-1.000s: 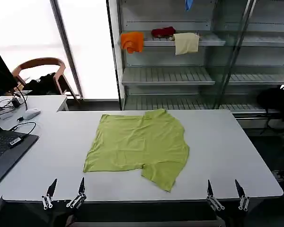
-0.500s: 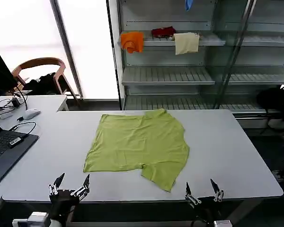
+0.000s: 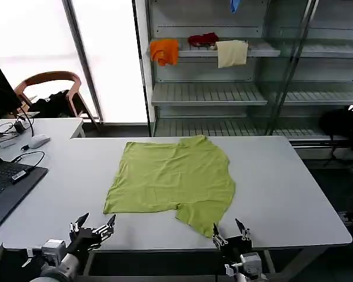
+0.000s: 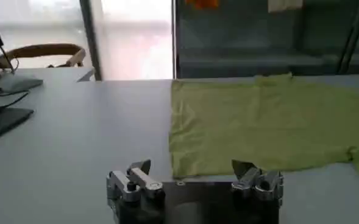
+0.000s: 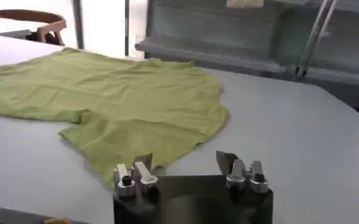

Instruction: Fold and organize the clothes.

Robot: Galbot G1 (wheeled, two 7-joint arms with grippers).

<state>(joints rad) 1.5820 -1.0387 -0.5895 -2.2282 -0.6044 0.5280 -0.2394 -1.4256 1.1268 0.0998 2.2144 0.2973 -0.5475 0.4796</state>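
**Folding not started — both grippers at the near table edge**

Lying flat and unfolded mid-table, the T-shirt [image 3: 173, 181] shows no fold yet; the whole task is left. Its body is spread out with light wrinkles, one sleeve or corner flap pointing toward the near edge on the robot's right side. No stack or put-away spot is marked out on the table [image 3: 282, 176], so where "organized" ends up is a guess.

Left gripper [image 3: 94, 227]: at the near edge, just short of the shirt's near-left hem, jaws spread wide, empty. Left wrist view confirms it, with the fingertips [image 4: 141, 167] apart and the hem just beyond them.

Right gripper [image 3: 228, 232]: at the near edge, beside the protruding flap, jaws open, holding nothing. In the right wrist view the flap tip sits just ahead of one of its fingers [image 5: 144, 163]; touching or just short, can't tell.

Hard to make out:
- Collar and neckline, so shirt orientation and which side is up are unclear.
- Far sleeve seems tucked or bunched under the far-right edge; not certain.
- Arms mostly cut off below the head view's frame.
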